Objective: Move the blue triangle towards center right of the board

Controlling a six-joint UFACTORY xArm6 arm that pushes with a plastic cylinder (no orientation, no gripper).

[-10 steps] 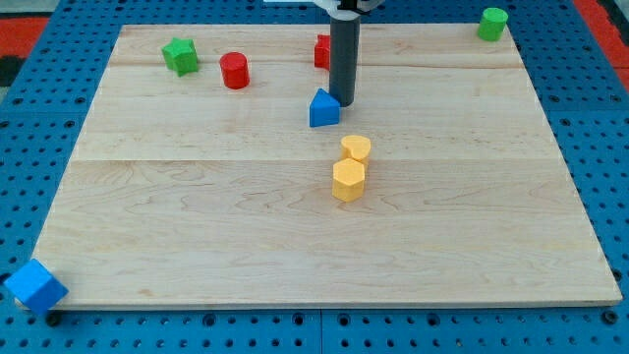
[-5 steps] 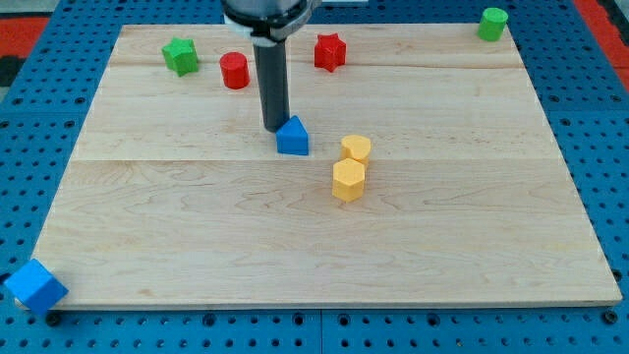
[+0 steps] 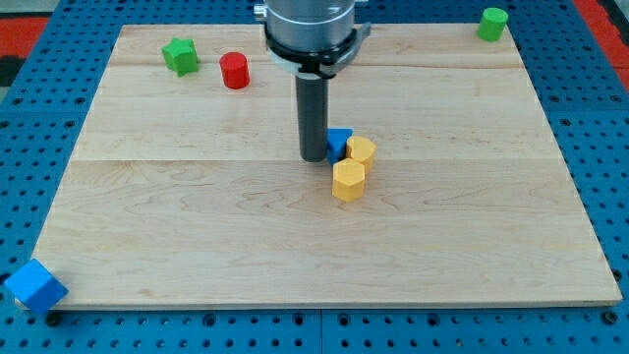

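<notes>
Presently, item by item. Tabletop (image 3: 197,226): pale wooden board on a blue perforated base.

Rod: dark, upright, hanging from a grey housing at the view's top centre. My tip (image 3: 314,157) rests on the board just to the view's left of the blue triangle (image 3: 340,141), touching or nearly touching it; the rod hides that block's left part. No gripper is fitted, so there is no grasp state to report.

Blue triangle: near the board's middle, slightly toward the view's top, pressed against the yellow heart-like block (image 3: 361,150) on its right.

Yellow hexagon (image 3: 348,180): directly below the heart-like block, touching it, and just below-right of my tip.

Red cylinder (image 3: 234,71): upper left area, well apart from the rod.

Green star-like block (image 3: 180,54): left of the red cylinder, near the board's top edge.

Green block (image 3: 492,23): at the board's top right corner, shape unclear.

Blue cube (image 3: 35,286): at the bottom left corner, partly off the board.
</notes>
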